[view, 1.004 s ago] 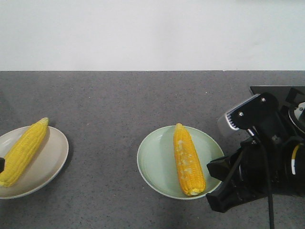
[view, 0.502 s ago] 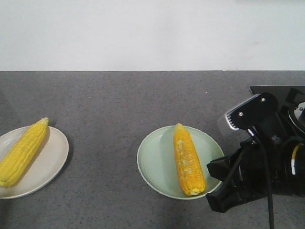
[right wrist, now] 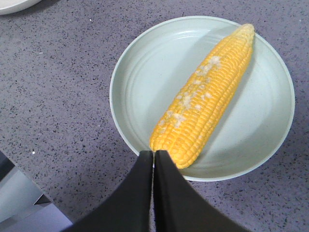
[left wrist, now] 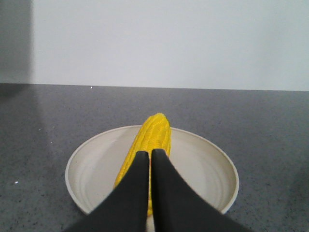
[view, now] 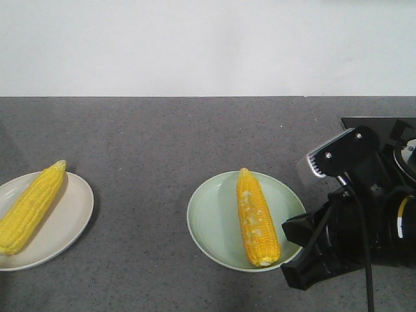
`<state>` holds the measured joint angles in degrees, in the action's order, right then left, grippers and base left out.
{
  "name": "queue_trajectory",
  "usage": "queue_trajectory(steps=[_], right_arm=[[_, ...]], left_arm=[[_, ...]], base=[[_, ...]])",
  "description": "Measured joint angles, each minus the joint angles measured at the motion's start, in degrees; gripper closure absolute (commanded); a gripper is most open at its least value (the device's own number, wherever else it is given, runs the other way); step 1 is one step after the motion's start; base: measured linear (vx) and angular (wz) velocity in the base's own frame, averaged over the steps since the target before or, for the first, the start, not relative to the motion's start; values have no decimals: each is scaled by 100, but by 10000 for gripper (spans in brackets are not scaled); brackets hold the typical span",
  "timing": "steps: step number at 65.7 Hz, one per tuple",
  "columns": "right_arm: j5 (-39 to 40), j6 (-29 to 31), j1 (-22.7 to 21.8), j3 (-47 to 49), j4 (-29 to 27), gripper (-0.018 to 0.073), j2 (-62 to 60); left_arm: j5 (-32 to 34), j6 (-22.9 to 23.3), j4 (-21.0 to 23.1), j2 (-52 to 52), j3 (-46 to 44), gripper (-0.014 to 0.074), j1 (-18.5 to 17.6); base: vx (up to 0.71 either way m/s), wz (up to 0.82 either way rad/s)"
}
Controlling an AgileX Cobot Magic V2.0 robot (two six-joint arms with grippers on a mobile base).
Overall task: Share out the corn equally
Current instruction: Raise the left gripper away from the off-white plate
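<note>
1. Currently grey counter fills the frame.
2. Beige plate at left edge, green plate centre; one corn cob on beige, one spotted cob on green.
3. Left gripper and right gripper: fingers pressed together, holding nothing.

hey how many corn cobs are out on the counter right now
2. One corn cob lies on the beige plate at the left; the other corn cob lies on the pale green plate near the middle. None seem hidden.
</note>
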<state>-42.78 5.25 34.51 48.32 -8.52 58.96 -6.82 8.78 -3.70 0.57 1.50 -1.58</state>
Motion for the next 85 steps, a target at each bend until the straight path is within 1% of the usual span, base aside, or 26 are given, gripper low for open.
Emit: queue_trajectory(steps=[10, 28, 34, 42, 47, 85], right_arm=[[0, 0, 0, 0, 0, 570, 0], [0, 0, 0, 0, 0, 570, 0], [0, 0, 0, 0, 0, 570, 0], [0, 0, 0, 0, 0, 570, 0], [0, 0, 0, 0, 0, 570, 0], [0, 0, 0, 0, 0, 570, 0]], left_arm=[[275, -112, 2, 0, 0, 604, 0], [682, -162, 89, 0, 0, 604, 0], [717, -174, 89, 0, 0, 604, 32], [739, -174, 89, 1, 0, 604, 276], [741, -174, 89, 1, 0, 604, 366], [892, -174, 89, 1, 0, 604, 401]], base=[[0, 0], [0, 0], [0, 0], [0, 0], [0, 0], [0, 0]])
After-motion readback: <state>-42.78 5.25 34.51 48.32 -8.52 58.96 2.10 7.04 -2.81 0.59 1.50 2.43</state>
